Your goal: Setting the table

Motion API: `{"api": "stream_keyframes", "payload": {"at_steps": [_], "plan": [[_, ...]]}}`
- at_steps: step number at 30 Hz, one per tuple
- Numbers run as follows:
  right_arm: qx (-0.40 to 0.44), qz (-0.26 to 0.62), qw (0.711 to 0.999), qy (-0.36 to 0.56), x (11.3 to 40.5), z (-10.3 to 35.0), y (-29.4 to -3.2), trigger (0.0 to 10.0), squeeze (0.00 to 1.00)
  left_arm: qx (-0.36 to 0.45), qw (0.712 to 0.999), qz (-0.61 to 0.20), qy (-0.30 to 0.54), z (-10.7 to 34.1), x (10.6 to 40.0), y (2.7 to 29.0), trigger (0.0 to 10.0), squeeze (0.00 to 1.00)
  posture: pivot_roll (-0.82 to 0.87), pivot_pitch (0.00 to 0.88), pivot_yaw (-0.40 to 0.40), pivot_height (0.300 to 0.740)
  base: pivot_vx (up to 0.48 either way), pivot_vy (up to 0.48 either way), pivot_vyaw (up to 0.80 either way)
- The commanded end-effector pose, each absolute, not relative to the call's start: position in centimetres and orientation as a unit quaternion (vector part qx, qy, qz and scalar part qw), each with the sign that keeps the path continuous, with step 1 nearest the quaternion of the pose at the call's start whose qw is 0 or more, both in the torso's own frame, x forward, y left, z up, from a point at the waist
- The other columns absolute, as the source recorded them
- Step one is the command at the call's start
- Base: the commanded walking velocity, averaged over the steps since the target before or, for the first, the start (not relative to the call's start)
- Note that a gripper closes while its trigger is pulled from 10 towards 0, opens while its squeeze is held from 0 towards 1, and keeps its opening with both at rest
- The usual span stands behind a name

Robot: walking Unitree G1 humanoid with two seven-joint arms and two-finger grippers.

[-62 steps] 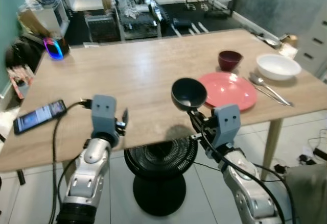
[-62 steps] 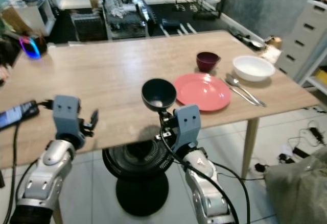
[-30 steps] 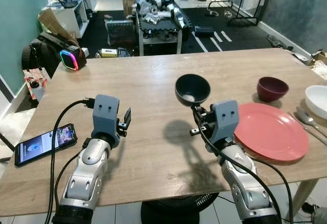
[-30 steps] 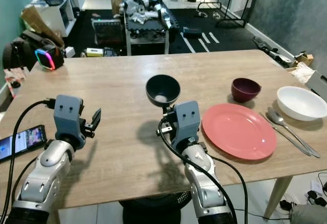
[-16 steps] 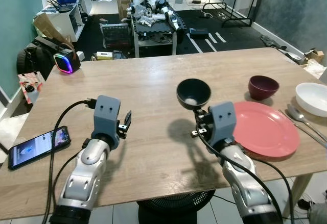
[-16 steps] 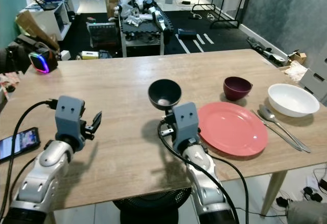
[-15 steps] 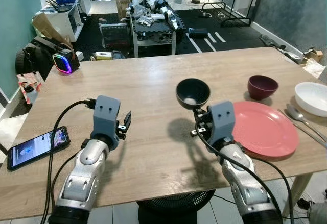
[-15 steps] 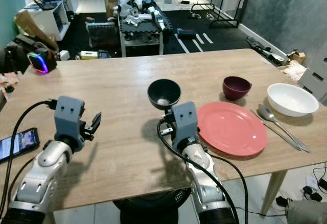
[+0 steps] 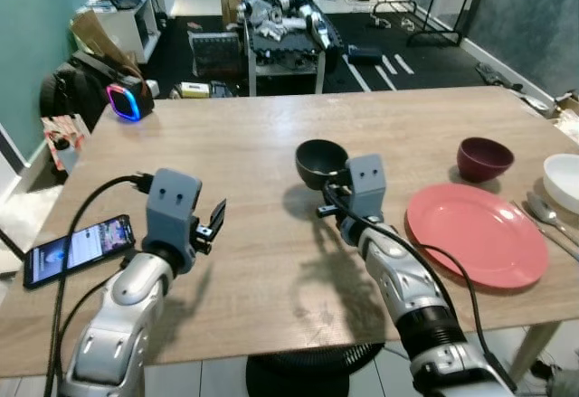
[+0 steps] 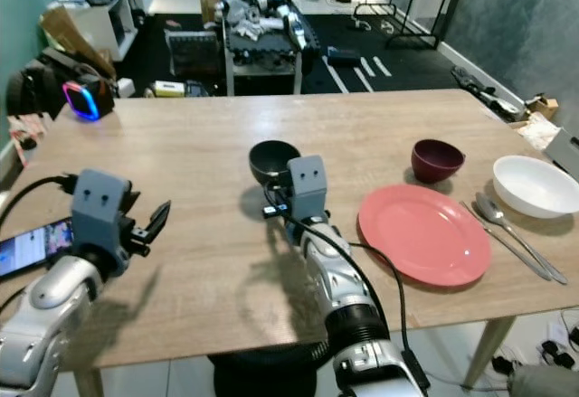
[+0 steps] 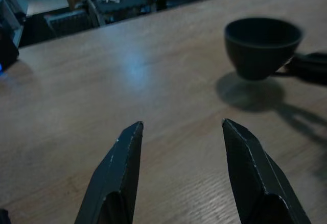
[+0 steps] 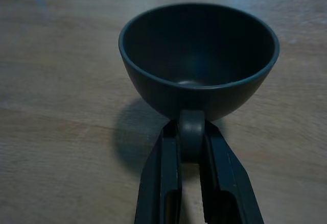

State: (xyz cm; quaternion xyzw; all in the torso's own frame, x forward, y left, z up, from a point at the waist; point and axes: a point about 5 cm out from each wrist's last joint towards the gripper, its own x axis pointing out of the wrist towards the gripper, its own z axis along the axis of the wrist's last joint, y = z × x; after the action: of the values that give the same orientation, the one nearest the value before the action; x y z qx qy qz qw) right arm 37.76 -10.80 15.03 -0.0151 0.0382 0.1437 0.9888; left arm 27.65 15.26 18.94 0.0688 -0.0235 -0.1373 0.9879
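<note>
**Right gripper holds the dark cup just above the table**

Nearest the robot, the left gripper (image 11: pixel 180 172) hangs over the wooden table (image 9: pixel 244 144) with its two black fingers (image 11: pixel 118 175) spread wide and nothing between them. Out to its left a phone (image 9: pixel 77 248) lies flat near the table's front edge, its screen lit, with a black cable running past it to the left arm.

Ahead of the left gripper and to its right, the right gripper (image 12: pixel 190 132) is clamped on the handle of a dark cup (image 12: pixel 199 55). The two fingers (image 12: pixel 159 183) press against either side of the small looped handle, and the cup stands upright with its mouth up. Its shadow falls on the wood directly below and slightly toward the robot; whether the base touches the table cannot be told, though it is very low.

To the right of the right gripper a red plate (image 9: pixel 477 234) lies flat on the table, well apart from the cup. Beyond the plate's far edge sits a maroon bowl (image 10: pixel 437 159). Further right, a white bowl (image 10: pixel 536 185) stands near the table's end, with a spoon (image 10: pixel 507 221) lying between it and the plate.

Far off to the left gripper's left, a speaker (image 9: pixel 126 102) with a glowing ring sits by the table's far corner.
</note>
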Motion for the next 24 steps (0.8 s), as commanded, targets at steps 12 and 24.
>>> {"api": "stream_keyframes", "payload": {"at_steps": [12, 24], "plan": [[-0.015, 0.117, 0.993, 0.021, 38.7, 15.6, -11.7, 10.0, 0.41, 0.067, 0.986, -0.155, -0.013, 19.4, 26.1, 15.0, 10.0, 0.01, 0.18, 0.099, 0.051, 0.740, 0.000, 0.000, 0.00], [-0.022, 0.104, 0.994, 0.014, 38.7, 15.5, -13.3, 10.0, 1.00, 0.063, 0.985, -0.161, -0.004, 19.3, 26.4, 14.6, 10.0, 0.01, 0.15, 0.082, 0.057, 0.740, 0.000, 0.000, 0.00]]}}
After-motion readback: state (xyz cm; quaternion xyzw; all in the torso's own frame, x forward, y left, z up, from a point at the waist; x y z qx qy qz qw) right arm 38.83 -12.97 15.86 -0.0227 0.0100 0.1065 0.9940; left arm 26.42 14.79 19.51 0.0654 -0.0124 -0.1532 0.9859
